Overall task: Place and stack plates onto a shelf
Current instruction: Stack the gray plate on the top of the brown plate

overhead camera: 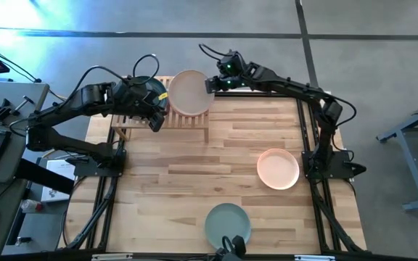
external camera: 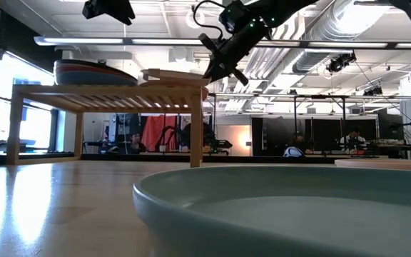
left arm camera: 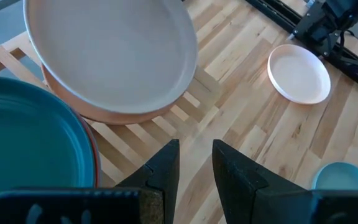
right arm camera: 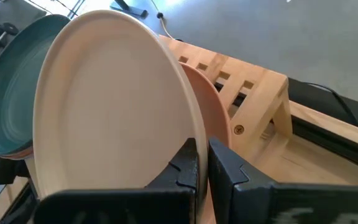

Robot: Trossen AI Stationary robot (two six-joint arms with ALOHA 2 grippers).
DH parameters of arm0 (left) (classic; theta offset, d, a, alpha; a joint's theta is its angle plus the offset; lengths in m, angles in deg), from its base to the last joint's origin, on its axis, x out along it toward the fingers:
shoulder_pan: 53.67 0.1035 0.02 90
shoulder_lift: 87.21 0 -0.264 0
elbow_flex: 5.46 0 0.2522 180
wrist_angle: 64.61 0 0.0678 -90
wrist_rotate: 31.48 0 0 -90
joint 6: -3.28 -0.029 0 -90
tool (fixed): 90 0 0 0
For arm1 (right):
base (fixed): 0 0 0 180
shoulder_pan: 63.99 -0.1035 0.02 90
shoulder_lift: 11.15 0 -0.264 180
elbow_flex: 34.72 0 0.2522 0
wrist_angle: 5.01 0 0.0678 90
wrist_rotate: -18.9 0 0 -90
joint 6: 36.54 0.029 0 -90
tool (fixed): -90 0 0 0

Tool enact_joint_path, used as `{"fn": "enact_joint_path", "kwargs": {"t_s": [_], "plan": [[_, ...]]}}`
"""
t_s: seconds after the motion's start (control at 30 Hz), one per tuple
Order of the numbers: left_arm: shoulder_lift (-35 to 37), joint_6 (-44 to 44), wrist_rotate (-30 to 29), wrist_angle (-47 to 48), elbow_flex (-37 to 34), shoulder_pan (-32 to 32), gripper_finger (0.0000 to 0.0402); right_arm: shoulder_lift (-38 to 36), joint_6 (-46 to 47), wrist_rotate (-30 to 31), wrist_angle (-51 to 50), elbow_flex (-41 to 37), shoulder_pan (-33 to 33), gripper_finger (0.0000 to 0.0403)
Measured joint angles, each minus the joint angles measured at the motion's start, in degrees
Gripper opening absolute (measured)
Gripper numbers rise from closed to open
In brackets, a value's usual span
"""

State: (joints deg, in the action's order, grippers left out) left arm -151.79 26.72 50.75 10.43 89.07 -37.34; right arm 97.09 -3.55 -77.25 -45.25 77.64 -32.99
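The shelf (overhead camera: pixel 189 120) stands at the table's far left. On its left half lies a stack topped by the dark teal plate (left arm camera: pixel 23 155). Over its right half my right gripper (overhead camera: pixel 212 83) is shut on the beige plate (overhead camera: pixel 190 92), which tilts above a peach-pink plate (right arm camera: pixel 211 102) lying on the slats. My left gripper (left arm camera: pixel 194 163) hangs open above the shelf's near edge with nothing between its fingers. Another peach-pink plate (overhead camera: pixel 278 168) lies on the tabletop at the right. The sage green plate (overhead camera: pixel 228 223) lies near the front edge. My right gripper pinches the beige plate's rim (right arm camera: pixel 190 135) on the side toward the table's right, between its two fingers. The fingers slant down at it from the far right. The plate sits tilted over the peach-pink plate; whether its lower edge rests on that plate, I cannot tell.
The left arm (overhead camera: pixel 85 101) reaches over the shelf's left half and hides part of the stack. Bare tabletop (overhead camera: pixel 194 174) lies between the shelf and the two loose plates. In the low view the green plate's rim (external camera: pixel 262 182) fills the foreground.
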Motion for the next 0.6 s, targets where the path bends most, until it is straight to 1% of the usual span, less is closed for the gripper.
{"fn": "enact_joint_path", "kwargs": {"t_s": [0.23,0.33,0.6], "plan": [[0.0,-0.04,0.06,0.56,0.0,0.0,0.0085,0.31,0.17,-0.09,0.57,0.0,0.0,0.0],[0.0,-0.04,0.09,0.65,0.0,0.0,0.0085,0.31,0.6,-1.35,0.31,0.0,0.09,0.0],[0.0,-0.11,0.09,0.65,0.0,0.0,0.0085,0.31,0.01,-1.31,-0.33,0.0,0.09,0.0]]}}
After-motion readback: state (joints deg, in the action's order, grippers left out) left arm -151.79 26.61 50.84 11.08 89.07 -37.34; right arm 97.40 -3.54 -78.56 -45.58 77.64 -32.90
